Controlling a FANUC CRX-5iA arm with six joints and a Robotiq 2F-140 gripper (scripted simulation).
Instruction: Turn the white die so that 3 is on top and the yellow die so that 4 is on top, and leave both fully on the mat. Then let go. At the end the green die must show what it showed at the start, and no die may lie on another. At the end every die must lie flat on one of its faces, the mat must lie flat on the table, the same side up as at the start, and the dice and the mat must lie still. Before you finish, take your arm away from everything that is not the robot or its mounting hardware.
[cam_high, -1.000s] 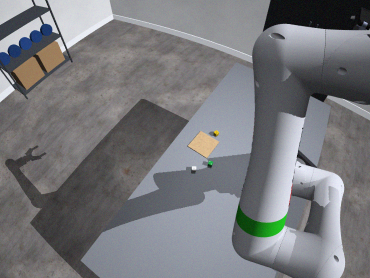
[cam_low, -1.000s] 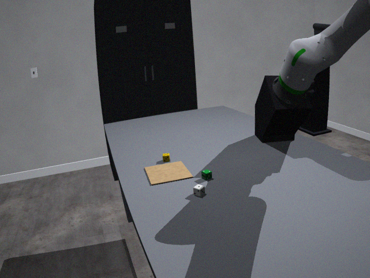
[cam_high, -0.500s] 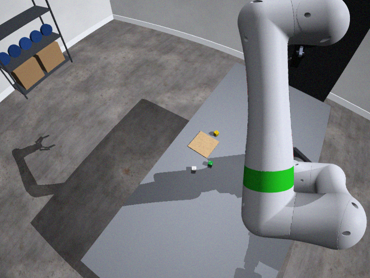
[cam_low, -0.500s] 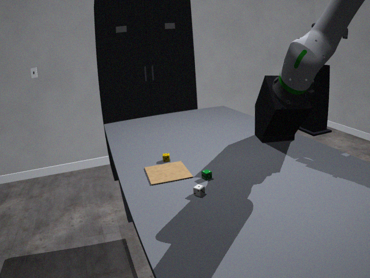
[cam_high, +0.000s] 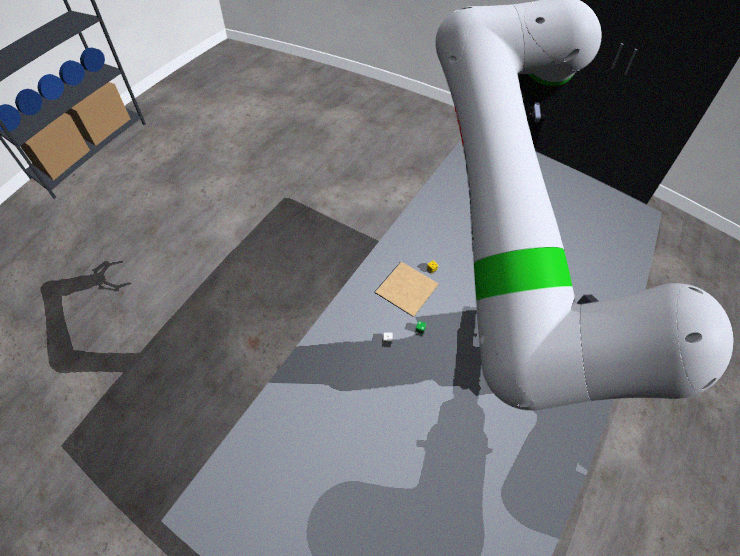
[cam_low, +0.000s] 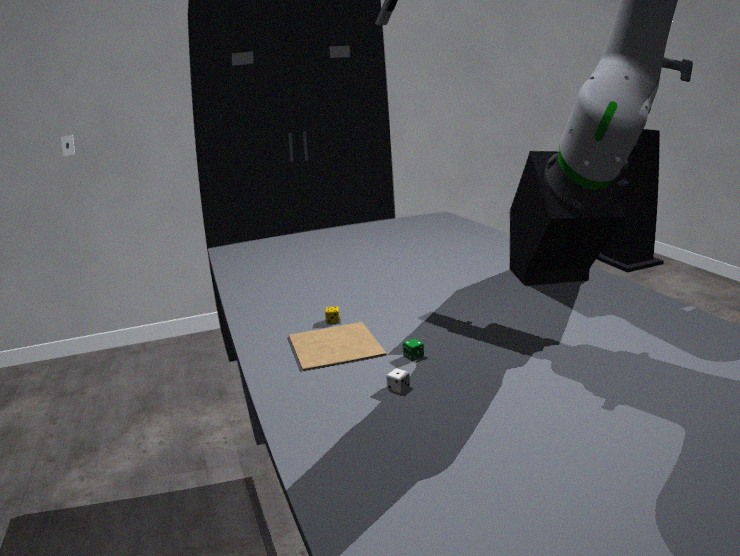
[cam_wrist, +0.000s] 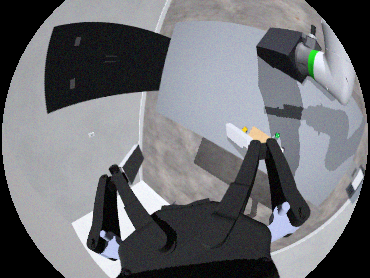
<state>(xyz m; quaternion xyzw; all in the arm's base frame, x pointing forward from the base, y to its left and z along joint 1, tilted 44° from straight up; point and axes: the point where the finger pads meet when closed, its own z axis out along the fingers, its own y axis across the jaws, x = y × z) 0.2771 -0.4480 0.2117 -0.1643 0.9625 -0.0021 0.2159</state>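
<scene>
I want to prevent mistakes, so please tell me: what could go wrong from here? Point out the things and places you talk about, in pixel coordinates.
The green die (cam_high: 421, 327) (cam_low: 413, 349) (cam_wrist: 277, 135) sits close to the white die (cam_high: 387, 337) (cam_low: 397, 381), so the open tool (cam_wrist: 182, 142) might bump it and change its top face. The yellow die (cam_high: 432, 266) (cam_low: 332, 315) (cam_wrist: 244, 129) lies beside the mat (cam_high: 406, 288) (cam_low: 336, 346) (cam_wrist: 259, 135); a careless approach could push the mat.

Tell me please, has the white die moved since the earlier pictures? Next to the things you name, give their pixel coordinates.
No, the white die (cam_high: 387, 337) (cam_low: 397, 380) has not visibly moved: in both views it keeps its place beside the mat (cam_high: 406, 288) (cam_low: 336, 346).
</scene>
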